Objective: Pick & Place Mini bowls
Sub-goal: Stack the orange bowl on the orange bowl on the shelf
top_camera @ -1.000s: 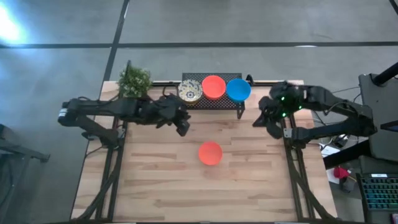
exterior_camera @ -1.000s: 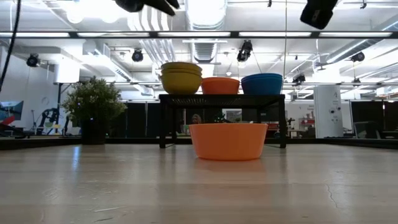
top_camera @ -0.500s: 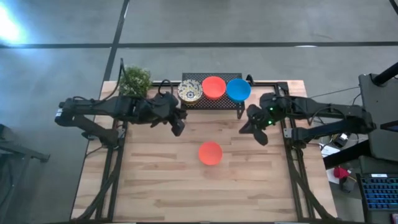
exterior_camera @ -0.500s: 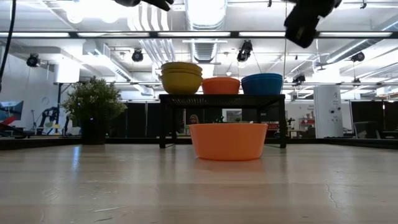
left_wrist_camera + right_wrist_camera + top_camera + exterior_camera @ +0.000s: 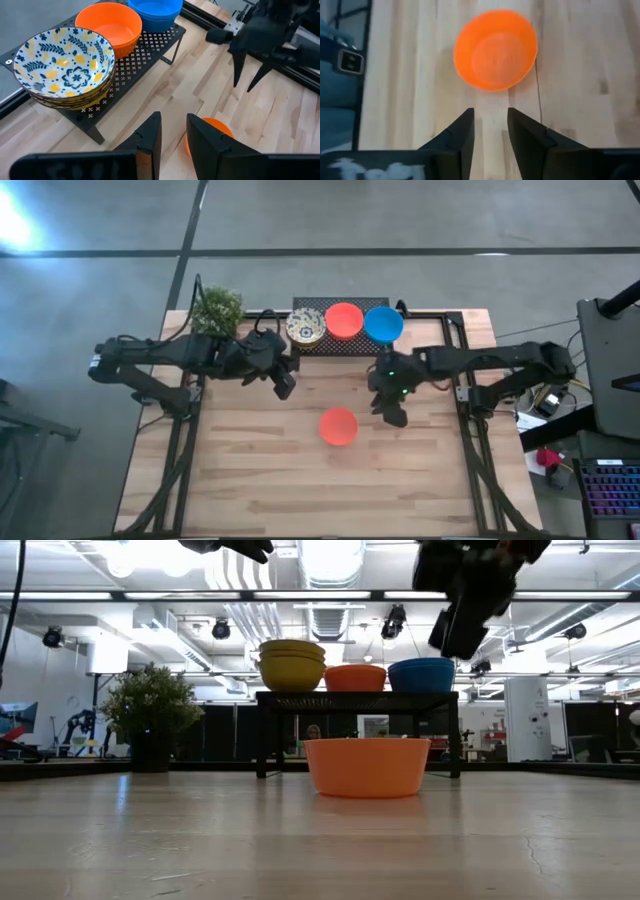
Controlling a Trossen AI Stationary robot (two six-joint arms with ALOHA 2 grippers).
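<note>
Sitting alone on the bare wood near the table's middle: one orange-red mini bowl [image 5: 338, 426], upright, mouth up, untouched by either arm.

Rack stock: black mesh rack [image 5: 340, 342] at the far edge of the table [image 5: 250, 480], carrying three positions in a row.
- Patterned cream bowls [image 5: 64, 64], stacked, at the rack end nearest the plant.
- Orange-red bowl [image 5: 344, 320] in the middle position; whether more lie under it cannot be told.
- Blue bowl [image 5: 383, 324] at the other end, just beside the orange-red one.

Right gripper [image 5: 393, 414]: raised above the table, just beside the lone bowl on its right-arm side, not touching it; fingers [image 5: 462, 135] parted, nothing between them.

Left gripper [image 5: 284, 387]: raised in front of the rack's patterned-bowl end, apart from the lone bowl; fingers [image 5: 150, 137] parted with a narrow gap, empty.

Other: small green potted plant [image 5: 216, 310] at the far corner, beside the rack.
</note>
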